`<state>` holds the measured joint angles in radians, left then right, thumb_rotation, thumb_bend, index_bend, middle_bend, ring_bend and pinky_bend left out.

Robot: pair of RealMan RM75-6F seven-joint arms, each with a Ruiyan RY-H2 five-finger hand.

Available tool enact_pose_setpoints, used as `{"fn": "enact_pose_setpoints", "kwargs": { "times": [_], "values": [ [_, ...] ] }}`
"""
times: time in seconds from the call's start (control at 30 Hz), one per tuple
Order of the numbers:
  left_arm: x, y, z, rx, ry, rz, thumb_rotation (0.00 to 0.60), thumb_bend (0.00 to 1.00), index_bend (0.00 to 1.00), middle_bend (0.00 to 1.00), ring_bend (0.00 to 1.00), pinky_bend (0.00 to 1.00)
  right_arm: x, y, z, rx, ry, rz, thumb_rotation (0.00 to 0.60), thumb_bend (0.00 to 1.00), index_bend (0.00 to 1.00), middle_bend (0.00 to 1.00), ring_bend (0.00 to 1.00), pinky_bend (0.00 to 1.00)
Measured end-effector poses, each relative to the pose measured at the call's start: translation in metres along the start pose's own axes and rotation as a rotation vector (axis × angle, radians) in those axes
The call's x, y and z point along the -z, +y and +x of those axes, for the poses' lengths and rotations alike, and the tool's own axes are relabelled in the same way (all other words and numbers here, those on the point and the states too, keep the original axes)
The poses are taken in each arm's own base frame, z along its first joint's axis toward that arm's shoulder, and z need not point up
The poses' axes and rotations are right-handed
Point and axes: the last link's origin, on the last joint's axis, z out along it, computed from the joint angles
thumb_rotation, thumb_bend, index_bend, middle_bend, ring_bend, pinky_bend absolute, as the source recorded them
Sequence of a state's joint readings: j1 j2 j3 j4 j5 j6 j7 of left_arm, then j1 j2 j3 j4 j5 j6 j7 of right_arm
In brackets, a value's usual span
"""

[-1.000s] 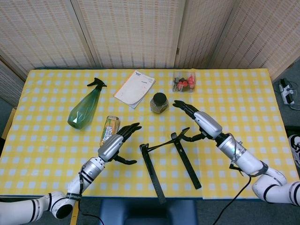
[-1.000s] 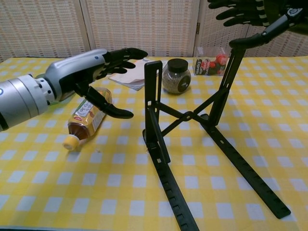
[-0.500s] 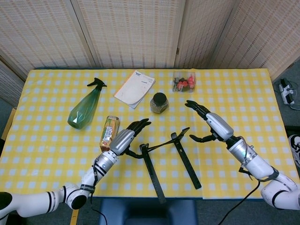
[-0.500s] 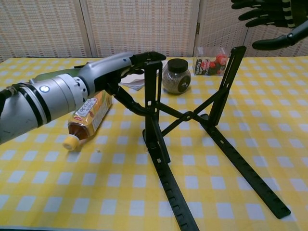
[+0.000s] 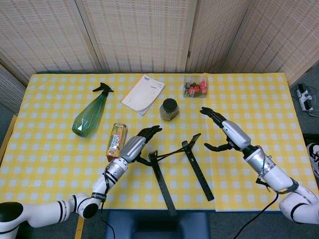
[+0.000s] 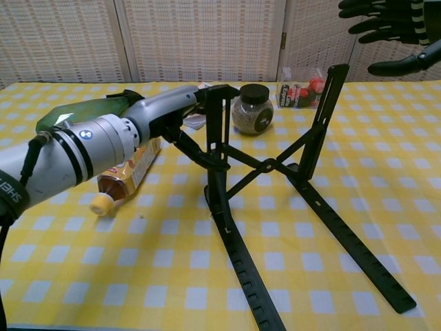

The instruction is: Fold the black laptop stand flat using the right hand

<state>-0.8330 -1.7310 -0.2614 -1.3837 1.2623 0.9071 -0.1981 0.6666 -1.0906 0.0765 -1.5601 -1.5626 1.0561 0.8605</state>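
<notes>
The black laptop stand (image 5: 182, 167) stands unfolded near the table's front edge, its two uprights raised and crossed struts between them (image 6: 265, 165). My left hand (image 5: 135, 146) reaches in from the left and holds the left upright. Its fingers (image 6: 207, 93) lie at the upright's top and the thumb presses lower down. My right hand (image 5: 228, 133) hovers to the right of the stand, clear of the right upright, with its fingers (image 6: 382, 17) spread and nothing in it.
A tea bottle (image 5: 117, 138) lies just left of the stand, under my left forearm. Further back are a green spray bottle (image 5: 89, 115), a white booklet (image 5: 143, 93), a dark-lidded jar (image 5: 169, 108) and a clear box of red items (image 5: 195, 87).
My left hand moved right and took hold of the stand's left upright. My right hand moved away from the right upright's top, to the right.
</notes>
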Motion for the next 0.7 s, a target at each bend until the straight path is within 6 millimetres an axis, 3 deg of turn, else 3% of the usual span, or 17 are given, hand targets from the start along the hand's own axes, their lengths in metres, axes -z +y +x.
{"fn": "enact_pose_setpoints", "kwargs": {
  "times": [0.17,0.33,0.7],
  "values": [
    [-0.001,-0.007,0.001,-0.011,0.031,0.010,0.600,0.13,0.25,0.17,0.15,0.00,0.000,0.001,-0.002,-0.007,-0.004,-0.002,0.600,0.33,0.00,0.00,0.00,0.00],
    [-0.003,-0.011,0.002,-0.004,0.059,0.006,0.600,0.13,0.42,0.32,0.25,0.00,0.000,0.002,-0.004,-0.012,-0.003,0.000,0.600,0.33,0.00,0.00,0.00,0.00],
    [-0.011,-0.022,0.002,-0.073,0.111,-0.001,0.600,0.13,0.56,0.38,0.30,0.00,0.005,0.004,-0.003,-0.016,0.009,-0.005,0.600,0.33,0.00,0.00,0.00,0.00]
  ]
}}
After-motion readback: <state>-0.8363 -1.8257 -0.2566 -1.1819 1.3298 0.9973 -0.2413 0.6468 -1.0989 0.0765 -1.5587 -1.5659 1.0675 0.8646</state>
